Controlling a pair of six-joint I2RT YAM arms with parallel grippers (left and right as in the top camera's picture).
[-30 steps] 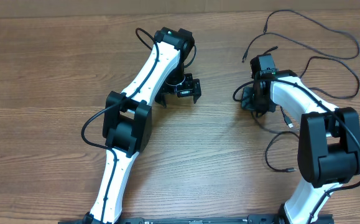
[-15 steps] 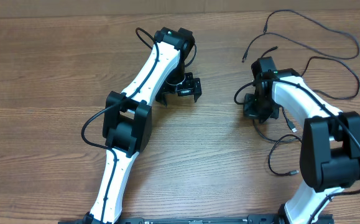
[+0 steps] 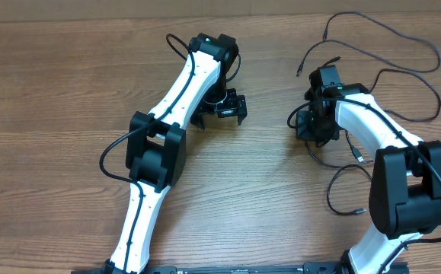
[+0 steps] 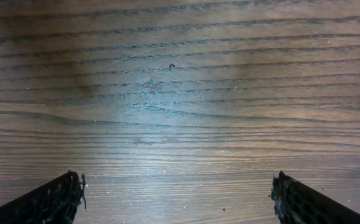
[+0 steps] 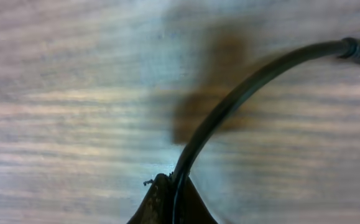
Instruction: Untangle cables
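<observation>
On the wooden worktop (image 3: 52,91), a black cable (image 5: 229,106) is kept clamped by the right pincer (image 5: 172,198), its arm shifted outward; the left pincer (image 4: 176,199) is held open, unmoved.

1. A brown wooden tabletop (image 3: 52,91) with dark, fine grain lines running side to side fills nearly every view.
2. Soft light leaves a pale sheen on the wood.
3. A plain tan strip (image 3: 91,7) borders its far edge.

No readable text, label, brand, number or sign shows in any view
</observation>
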